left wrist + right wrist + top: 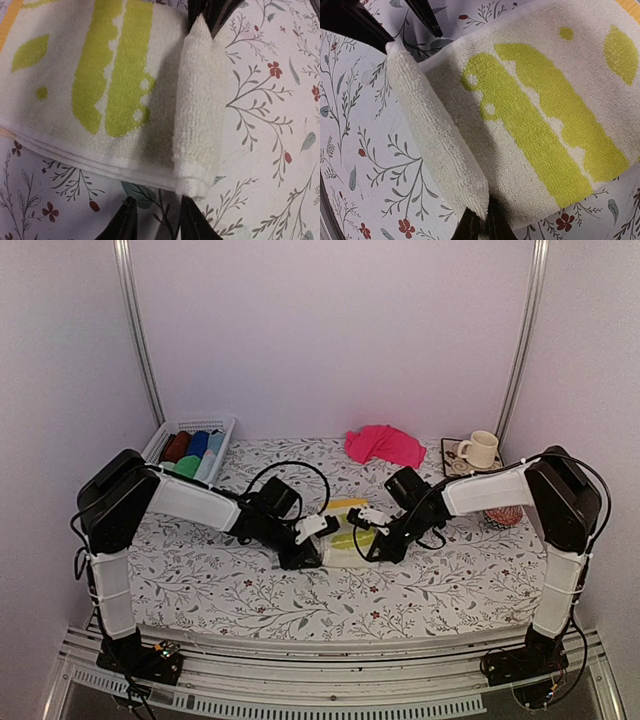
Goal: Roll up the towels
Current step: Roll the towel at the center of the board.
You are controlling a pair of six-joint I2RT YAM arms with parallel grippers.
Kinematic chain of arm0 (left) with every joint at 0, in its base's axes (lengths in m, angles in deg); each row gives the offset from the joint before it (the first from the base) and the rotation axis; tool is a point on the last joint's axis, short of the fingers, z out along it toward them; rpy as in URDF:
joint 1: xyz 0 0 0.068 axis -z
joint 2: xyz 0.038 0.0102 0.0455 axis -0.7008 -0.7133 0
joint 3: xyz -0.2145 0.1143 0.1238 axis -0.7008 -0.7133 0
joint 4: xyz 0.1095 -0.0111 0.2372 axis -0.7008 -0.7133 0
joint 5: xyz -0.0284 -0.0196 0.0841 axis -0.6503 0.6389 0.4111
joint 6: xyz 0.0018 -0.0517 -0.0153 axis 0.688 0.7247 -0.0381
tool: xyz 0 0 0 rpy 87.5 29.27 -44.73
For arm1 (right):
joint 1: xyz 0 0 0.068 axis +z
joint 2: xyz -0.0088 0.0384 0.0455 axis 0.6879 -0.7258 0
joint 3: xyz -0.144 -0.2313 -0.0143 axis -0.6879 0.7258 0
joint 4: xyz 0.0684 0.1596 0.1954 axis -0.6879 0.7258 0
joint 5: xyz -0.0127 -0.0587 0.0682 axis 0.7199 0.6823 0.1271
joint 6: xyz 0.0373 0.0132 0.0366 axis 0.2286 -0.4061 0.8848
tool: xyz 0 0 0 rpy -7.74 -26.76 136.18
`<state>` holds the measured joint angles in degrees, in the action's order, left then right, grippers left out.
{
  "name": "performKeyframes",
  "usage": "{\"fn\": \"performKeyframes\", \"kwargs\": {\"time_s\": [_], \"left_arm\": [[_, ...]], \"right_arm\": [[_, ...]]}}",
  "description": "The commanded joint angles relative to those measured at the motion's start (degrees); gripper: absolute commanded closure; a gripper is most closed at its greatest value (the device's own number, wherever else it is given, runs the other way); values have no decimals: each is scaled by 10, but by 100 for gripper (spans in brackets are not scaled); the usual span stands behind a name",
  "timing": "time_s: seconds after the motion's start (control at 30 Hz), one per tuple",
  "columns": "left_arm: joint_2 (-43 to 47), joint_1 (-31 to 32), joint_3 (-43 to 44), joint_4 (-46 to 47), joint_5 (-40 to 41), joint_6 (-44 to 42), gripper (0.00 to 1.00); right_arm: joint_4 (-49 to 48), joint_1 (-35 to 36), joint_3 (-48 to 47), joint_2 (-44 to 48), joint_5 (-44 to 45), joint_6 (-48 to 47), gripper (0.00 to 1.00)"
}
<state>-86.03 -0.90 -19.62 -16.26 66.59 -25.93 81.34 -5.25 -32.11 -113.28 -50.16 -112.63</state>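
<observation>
The lime-yellow towel lies mid-table with white and lime pattern and one white edge folded up into a narrow flap. My left gripper is open. Its dark fingertips stand just off the near corner of the flap, with only tablecloth between them. My right gripper is shut on the flap's opposite corner, the terry edge pinched between its fingers. In the top view both grippers, left and right, meet at the towel. The hot pink towel lies crumpled at the back.
A white basket with dark red, blue and green cloth rolls stands at the back left. A cream mug sits on a coaster at the back right, with a red-orange woven pad nearer. A floral tablecloth covers the table.
</observation>
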Motion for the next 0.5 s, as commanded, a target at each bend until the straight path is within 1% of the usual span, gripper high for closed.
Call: {"fn": "performKeyframes", "kwargs": {"time_s": [0.0,0.1,0.13,0.23,0.27,0.47], "left_arm": [[60,-4,-41,30,10,10,68],[99,-5,-78,57,-3,9,68],[110,-4,-88,66,-9,8,65],[127,-6,-97,82,-19,13,65],[124,-6,-92,83,-19,15,64],[78,-3,-31,76,-2,53,65]], "right_arm": [[21,-4,-24,-18,-3,8,92],[25,-4,-28,-23,-3,10,90],[26,-4,-28,-25,-2,11,90],[29,-5,-28,-30,-1,14,89],[29,-5,-46,-31,-2,14,90],[36,-6,-62,-30,4,18,90]]}}
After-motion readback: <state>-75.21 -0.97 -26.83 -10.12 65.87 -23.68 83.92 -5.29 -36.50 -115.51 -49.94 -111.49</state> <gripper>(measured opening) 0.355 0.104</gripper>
